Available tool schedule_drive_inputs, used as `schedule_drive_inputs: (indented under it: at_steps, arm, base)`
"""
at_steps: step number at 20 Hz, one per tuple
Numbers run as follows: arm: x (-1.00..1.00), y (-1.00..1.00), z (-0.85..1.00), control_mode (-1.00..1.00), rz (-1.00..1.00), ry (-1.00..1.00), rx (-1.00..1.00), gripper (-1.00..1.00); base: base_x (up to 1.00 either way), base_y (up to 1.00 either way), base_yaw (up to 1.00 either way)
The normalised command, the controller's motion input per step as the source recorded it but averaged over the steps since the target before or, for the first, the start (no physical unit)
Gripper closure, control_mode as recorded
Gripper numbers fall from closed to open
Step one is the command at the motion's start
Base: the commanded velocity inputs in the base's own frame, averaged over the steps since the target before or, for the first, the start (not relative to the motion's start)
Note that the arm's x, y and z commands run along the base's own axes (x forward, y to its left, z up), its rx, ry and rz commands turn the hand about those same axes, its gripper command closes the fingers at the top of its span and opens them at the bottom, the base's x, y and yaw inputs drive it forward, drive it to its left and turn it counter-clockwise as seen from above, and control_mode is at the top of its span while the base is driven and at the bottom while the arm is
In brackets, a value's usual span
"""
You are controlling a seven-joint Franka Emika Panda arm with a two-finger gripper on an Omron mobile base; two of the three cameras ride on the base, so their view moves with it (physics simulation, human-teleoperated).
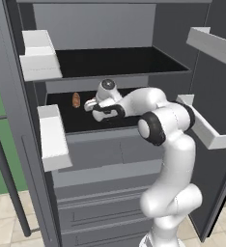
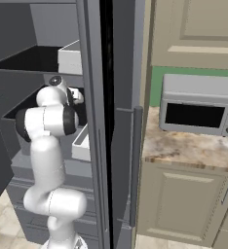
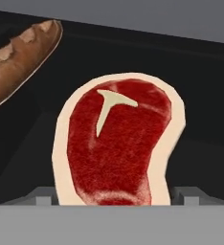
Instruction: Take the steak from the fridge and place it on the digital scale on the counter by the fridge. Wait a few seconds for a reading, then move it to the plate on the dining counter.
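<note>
At the bottom centre of the hand view, the steak (image 3: 118,143) fills the foreground, lying flat on the dark shelf of the fridge (image 1: 18,159), its red face and pale fat rim turned to the camera and a small T-shaped bone mark near its upper part. The two fingertips (image 3: 42,195) rise just either side of its lower end, one at lower left, one at lower right. They stand apart, straddling the slab, and I cannot tell whether they already press on it or merely flank it.

By my judgement the steak is light, soft and somewhat limp, with a slick raw surface, so it may sag or slide if pinched at a thin edge. The sensible hold is across its narrower lower part, between the two flanks of the fat rim, where the fingers are now placed, with a firm but not crushing squeeze.

Further off, at the upper left of the hand view, a brown baguette (image 3: 20,57) lies on the same shelf, well apart from the steak.

In the left base view the gripper (image 1: 89,104) reaches into the middle shelf at centre frame, the baguette just to its left.
</note>
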Motion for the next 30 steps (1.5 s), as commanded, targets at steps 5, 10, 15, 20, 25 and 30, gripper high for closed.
schedule_drive_inputs:
  at_steps: [5,10,15,20,25,30]
  arm:
    - [0.11,0.09,-0.26,-1.0,0.0,0.01,0.0,1.0]
    - [-0.09,0.01,-0.16,-1.0,0.0,-0.01,0.0,1.0]
    - [-0.59,0.0,-0.05,-1.0,0.0,-0.09,0.0,1.0]
    - [-0.91,0.0,0.01,-1.0,0.0,-0.15,0.02,1.0]
    - [-1.0,-0.04,0.12,-1.0,-0.01,-0.16,0.05,1.0]
    - [-1.0,-0.12,0.54,-1.0,-0.01,-0.13,0.11,1.0]
  base:
    - [0.0,0.0,0.0]
    - [0.0,0.0,0.0]
    - [0.0,0.0,0.0]
    - [0.0,0.0,0.0]
    - [0.0,0.0,0.0]
    - [0.0,0.0,0.0]
